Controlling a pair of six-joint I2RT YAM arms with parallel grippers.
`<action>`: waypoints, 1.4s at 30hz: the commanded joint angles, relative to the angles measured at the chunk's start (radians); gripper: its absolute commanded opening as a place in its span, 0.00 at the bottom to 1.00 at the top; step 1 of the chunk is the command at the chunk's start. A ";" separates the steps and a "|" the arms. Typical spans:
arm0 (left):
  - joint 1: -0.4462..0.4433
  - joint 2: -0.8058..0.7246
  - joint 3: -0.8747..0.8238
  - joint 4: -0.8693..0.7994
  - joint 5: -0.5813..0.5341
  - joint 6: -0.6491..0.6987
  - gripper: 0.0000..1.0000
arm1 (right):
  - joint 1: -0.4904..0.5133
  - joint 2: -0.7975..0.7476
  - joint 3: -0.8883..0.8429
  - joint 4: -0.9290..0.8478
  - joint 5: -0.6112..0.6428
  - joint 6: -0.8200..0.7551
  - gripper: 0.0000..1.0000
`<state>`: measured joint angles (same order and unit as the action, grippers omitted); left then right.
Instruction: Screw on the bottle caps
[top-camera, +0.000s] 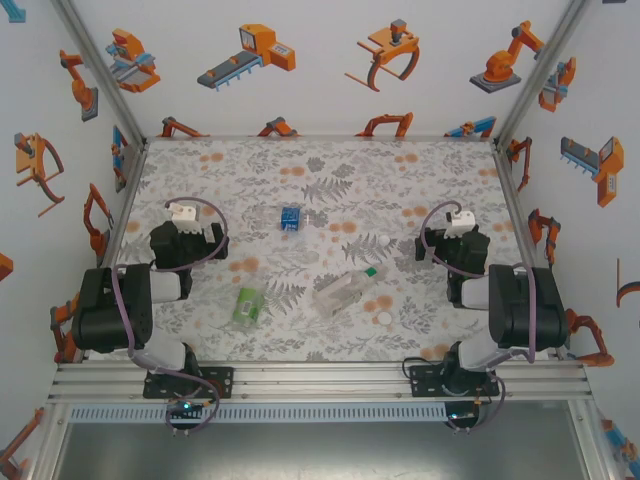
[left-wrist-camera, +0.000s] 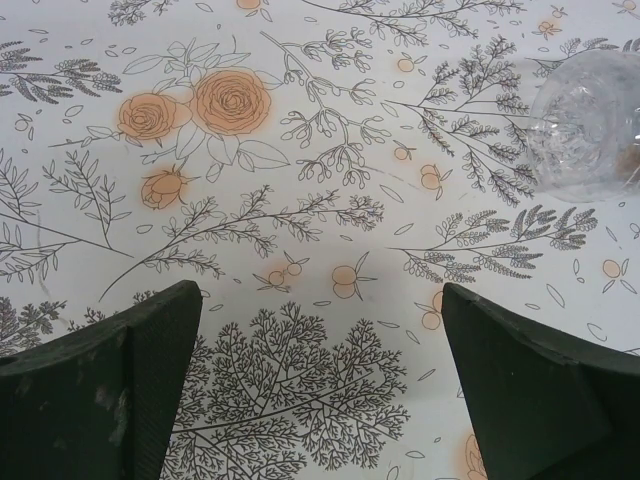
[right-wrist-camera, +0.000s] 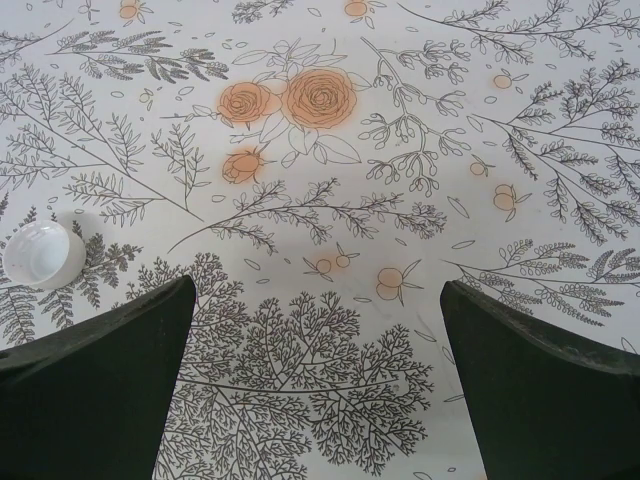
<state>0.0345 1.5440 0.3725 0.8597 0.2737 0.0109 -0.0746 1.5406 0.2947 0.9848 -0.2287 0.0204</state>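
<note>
My right gripper (right-wrist-camera: 318, 300) stands fully open and empty. One white bottle cap (right-wrist-camera: 43, 255) lies open side up on the tablecloth (right-wrist-camera: 400, 150), off to the left of my fingers (right-wrist-camera: 100, 380); this arm is the nearer.

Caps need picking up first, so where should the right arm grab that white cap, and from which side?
Likely pinch the white cap across its rim, straight down from above: it lies flat and low on the table, left of the open right gripper.
</note>
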 joint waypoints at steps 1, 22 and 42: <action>0.004 -0.011 0.002 0.028 0.021 0.009 0.97 | 0.001 -0.004 0.021 0.016 -0.021 -0.020 0.99; 0.004 -0.006 0.007 0.024 -0.033 -0.011 0.97 | 0.000 0.002 0.066 -0.060 0.040 0.005 0.99; 0.002 -0.100 0.069 -0.171 -0.108 -0.037 0.97 | 0.002 -0.072 0.094 -0.172 0.110 0.028 0.99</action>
<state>0.0341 1.5063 0.3904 0.7818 0.1890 -0.0051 -0.0753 1.5269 0.3534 0.8639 -0.1448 0.0296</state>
